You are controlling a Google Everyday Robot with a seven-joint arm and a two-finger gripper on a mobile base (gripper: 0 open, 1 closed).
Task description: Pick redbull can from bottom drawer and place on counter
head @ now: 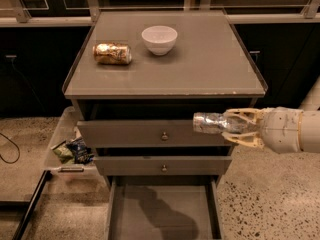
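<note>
The redbull can (210,123) lies on its side in mid-air, long axis left-right, in front of the right half of the top drawer (130,133) and just below the front edge of the counter surface (200,64). My gripper (231,125) reaches in from the right, jaws clenched on the can's right end. I judge the surface lies up and behind, so I must clear that edge first.

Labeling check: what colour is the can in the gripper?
Silver-grey, camera view; redbull can held by gripper before the top drawer.
</note>
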